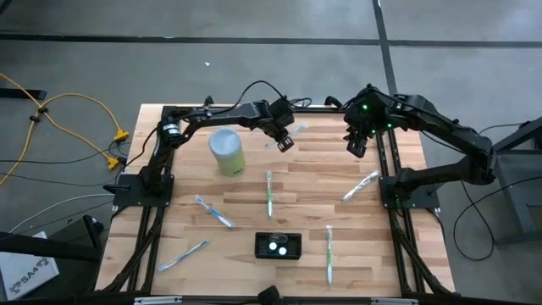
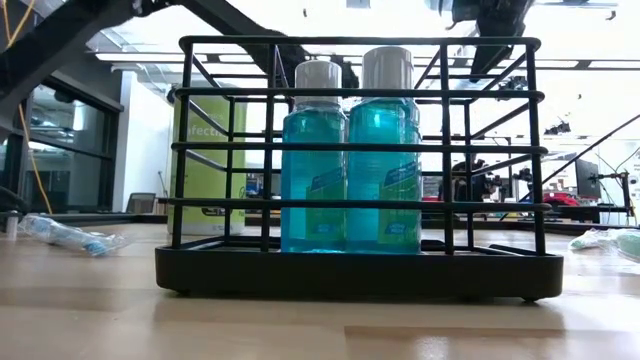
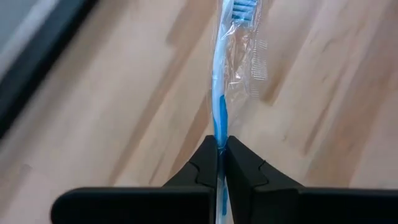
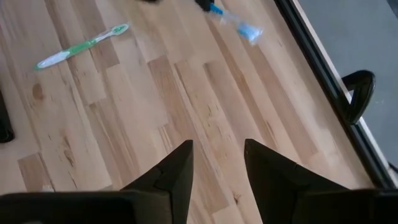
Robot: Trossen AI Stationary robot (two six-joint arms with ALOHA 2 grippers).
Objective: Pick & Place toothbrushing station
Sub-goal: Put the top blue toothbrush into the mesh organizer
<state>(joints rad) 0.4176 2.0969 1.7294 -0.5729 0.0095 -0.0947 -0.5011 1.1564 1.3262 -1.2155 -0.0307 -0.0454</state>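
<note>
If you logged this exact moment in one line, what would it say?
left gripper: shut on blue toothbrush | right gripper: open, empty, over table | station: untouched

On the wooden bench (image 1: 186, 212) the black toothbrushing station (image 1: 278, 246) sits near the front edge among scattered toothbrushes, a pale green cylinder (image 1: 227, 151) stands behind, and the left claw (image 1: 285, 141) and right claw (image 1: 356, 147) hover near the far edge
</note>
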